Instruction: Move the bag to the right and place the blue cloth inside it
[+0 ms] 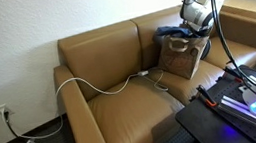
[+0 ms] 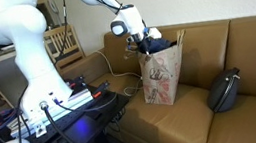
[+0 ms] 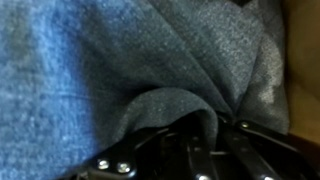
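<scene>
Exterior view, reading across the sofa (image 1: 113,109): a white cable (image 1: 88,87) lies on the left seat. The bag (image 1: 180,60) stands upright on the middle seat, and the gripper (image 1: 189,23) hangs over its mouth, pinched tight on the blue cloth (image 1: 172,33) (mostly bunched above the rim). Best to lower straight down between the handles before letting go, or the bulk may snag and tip the bag. The wrist view shows mostly fabric, and the bag's interior is hidden.
</scene>
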Robot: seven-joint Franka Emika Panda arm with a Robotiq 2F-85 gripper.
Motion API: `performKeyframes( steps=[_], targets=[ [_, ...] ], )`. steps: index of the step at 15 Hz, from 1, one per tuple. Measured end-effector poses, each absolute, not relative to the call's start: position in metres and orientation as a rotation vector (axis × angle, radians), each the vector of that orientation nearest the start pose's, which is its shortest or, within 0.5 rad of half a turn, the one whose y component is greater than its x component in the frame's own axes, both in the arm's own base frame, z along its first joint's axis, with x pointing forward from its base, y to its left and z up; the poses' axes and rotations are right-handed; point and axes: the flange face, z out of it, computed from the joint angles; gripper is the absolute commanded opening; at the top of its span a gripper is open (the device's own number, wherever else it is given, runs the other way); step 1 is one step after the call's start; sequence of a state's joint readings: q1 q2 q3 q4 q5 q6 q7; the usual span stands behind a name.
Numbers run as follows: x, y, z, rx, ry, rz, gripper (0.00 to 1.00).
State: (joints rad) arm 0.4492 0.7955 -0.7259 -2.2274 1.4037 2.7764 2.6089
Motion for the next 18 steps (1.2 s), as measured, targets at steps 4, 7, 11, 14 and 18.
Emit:
performKeyframes(
  steps=[4,7,11,14,18],
  targets=[
    [0.451,-0.219,0.065,1.284,2.768,-0.001,0.5],
    [0.471,-0.199,0.095,1.15,2.781,-0.03,0.7],
    [0.472,-0.178,0.16,0.995,2.694,-0.25,0.98],
    [0.435,-0.178,0.211,0.959,2.618,-0.437,1.0],
    [0.425,-0.148,0.269,0.827,2.546,-0.505,1.0]
  ],
)
